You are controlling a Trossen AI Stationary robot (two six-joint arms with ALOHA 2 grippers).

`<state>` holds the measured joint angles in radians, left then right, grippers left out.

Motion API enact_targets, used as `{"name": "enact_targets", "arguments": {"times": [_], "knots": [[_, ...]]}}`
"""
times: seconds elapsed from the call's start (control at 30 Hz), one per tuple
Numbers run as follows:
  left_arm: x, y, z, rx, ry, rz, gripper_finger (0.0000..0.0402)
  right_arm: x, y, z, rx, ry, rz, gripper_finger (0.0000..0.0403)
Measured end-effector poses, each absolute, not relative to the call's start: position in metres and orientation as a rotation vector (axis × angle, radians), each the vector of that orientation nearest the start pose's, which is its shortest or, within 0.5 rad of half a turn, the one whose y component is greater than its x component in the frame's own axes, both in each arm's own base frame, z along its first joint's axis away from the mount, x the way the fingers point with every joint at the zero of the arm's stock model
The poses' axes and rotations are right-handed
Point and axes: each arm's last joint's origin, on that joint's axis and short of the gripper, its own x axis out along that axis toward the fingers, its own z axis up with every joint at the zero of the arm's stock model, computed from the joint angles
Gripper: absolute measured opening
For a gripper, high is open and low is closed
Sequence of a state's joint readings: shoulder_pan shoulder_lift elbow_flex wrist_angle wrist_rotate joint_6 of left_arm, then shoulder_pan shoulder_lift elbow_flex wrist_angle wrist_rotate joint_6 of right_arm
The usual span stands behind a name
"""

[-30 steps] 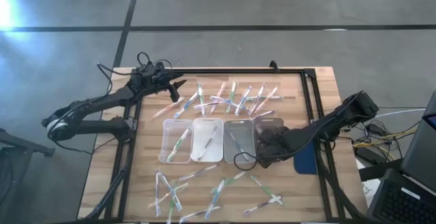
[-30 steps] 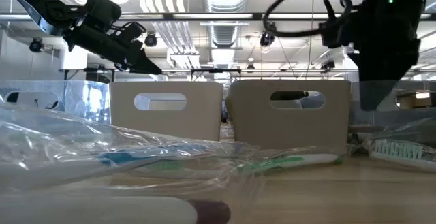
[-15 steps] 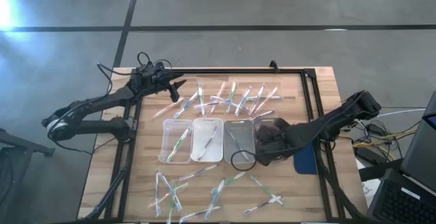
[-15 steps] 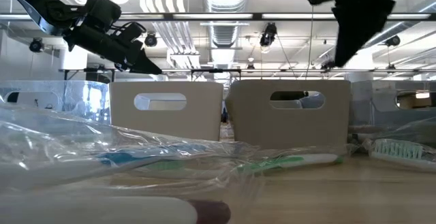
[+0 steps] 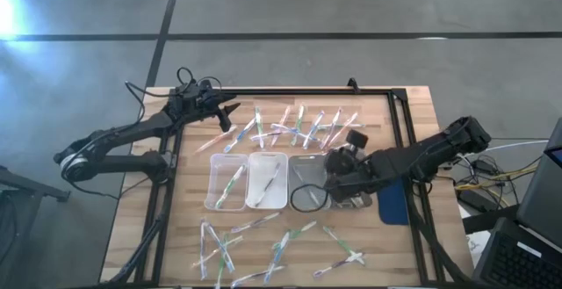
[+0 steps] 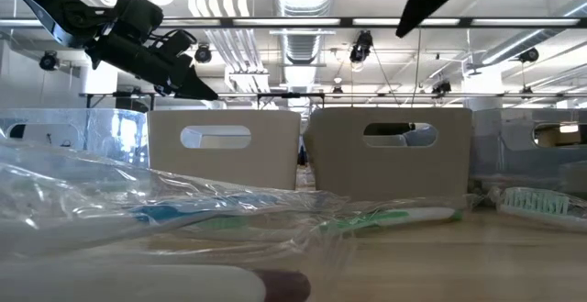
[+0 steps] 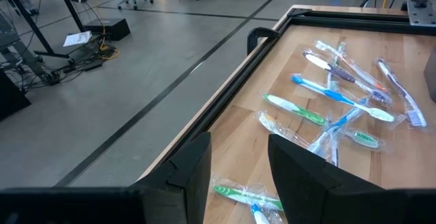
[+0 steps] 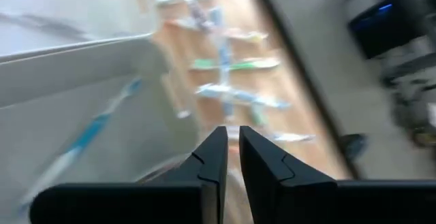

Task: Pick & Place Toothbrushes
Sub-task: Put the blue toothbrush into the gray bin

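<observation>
Wrapped toothbrushes lie in a far group (image 5: 299, 126) and a near group (image 5: 272, 245) on the wooden table. Between the groups stands a row of clear trays (image 5: 307, 177), some with a toothbrush (image 5: 233, 184) lying inside. My right gripper (image 5: 334, 168) hangs above the right end of that row. Its fingers (image 8: 233, 149) are shut with nothing between them, and a blue toothbrush (image 8: 95, 129) lies in the tray below. My left gripper (image 5: 230, 113) waits in the air at the far left corner. It is open (image 7: 238, 163) and empty, and the far group of toothbrushes (image 7: 340, 101) lies beyond it.
A black frame rail (image 5: 290, 90) runs along the table's far and side edges. A blue pad (image 5: 395, 205) lies at the right under my right arm. In the low view two pale boxes with handle slots (image 6: 225, 151) stand behind wrapped toothbrushes (image 6: 394, 216).
My right gripper has risen out of the rightmost tray. It has moved a little toward the table's far left and turned as it rose. In the low view it has climbed to the picture's top.
</observation>
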<state>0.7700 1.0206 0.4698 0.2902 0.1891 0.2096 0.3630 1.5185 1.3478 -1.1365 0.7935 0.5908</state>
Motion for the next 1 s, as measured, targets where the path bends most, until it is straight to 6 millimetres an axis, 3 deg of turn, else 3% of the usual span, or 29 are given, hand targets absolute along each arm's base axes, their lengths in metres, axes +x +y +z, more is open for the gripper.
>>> {"name": "enact_targets", "arguments": {"times": [0.27,0.57,0.77,0.87,1.0], "knots": [[0.158,0.146,0.227,0.081,0.294,0.549,0.0152,0.274,0.037,0.313,-0.226,0.961,-0.822,0.0046],[0.158,0.146,0.227,0.081,0.294,0.549,0.0152,0.281,-0.018,0.315,-0.326,1.079,-0.860,0.0082],[0.158,0.146,0.227,0.081,0.293,0.549,0.0152,0.295,-0.053,0.317,-0.268,1.071,-0.661,0.0104],[0.158,0.146,0.227,0.081,0.293,0.549,0.0152,0.302,-0.071,0.320,-0.235,1.019,-0.519,0.0113],[0.158,0.146,0.227,0.081,0.293,0.549,0.0152,0.304,-0.097,0.325,-0.196,0.924,-0.453,0.0124]]}}
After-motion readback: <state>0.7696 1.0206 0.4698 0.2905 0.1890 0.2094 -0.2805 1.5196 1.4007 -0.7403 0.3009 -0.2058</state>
